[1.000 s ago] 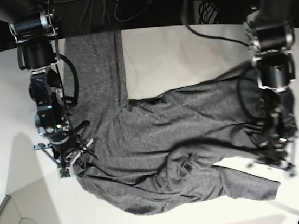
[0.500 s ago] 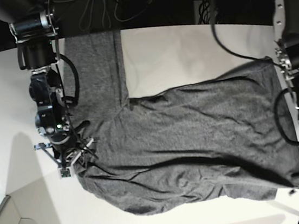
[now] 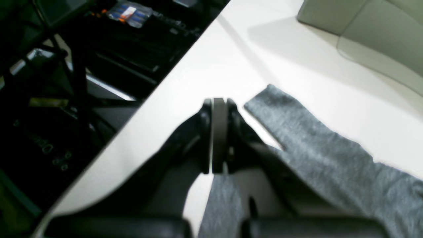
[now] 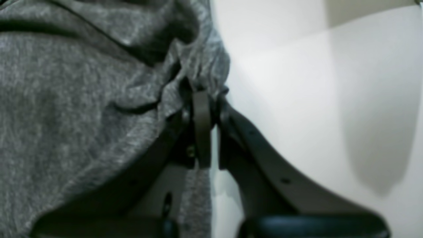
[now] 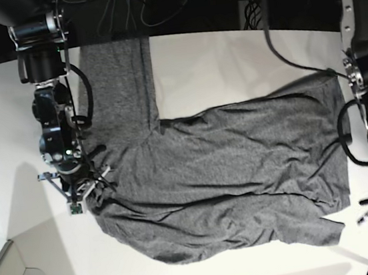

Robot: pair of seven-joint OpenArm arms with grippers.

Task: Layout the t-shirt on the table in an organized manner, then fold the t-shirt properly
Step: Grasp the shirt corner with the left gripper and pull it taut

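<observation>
Heathered dark charcoal-grey knit t-shirt [image 5: 223, 179] lies spread across the large smooth white table [image 5: 229, 65], body roughly flat with wrinkles near the lower middle, one sleeve running up toward the far edge.

Right gripper [image 4: 201, 96], at left in the base view: jaws pressed together with a bunched fold of the shirt edge pinched between them. Left gripper [image 3: 218, 105], at right in the base view: jaws closed flat against each other near the table's edge. A grey strip shows below the closed tips, but whether cloth is actually caught there cannot be told; the pointed grey corner of the shirt lies just beside the jaws, apart from them.

Risks, as judgement:
- If the left gripper holds nothing, any pull to spread that side moves no cloth and the corner stays folded under.
- The left gripper sits close to the table edge; dragging outward could carry the hem over the rim.
- The right grip is on a bunched wad, so pulling may tighten creases at that shoulder rather than flatten them.
- Uneven tension between the two arms could skew the body.

View differences: the base view gives the whole garment outline and wrinkles but hides both jaw tips. The wrist views show jaw closure and the table edge nearby, yet nothing of overall shape.
</observation>
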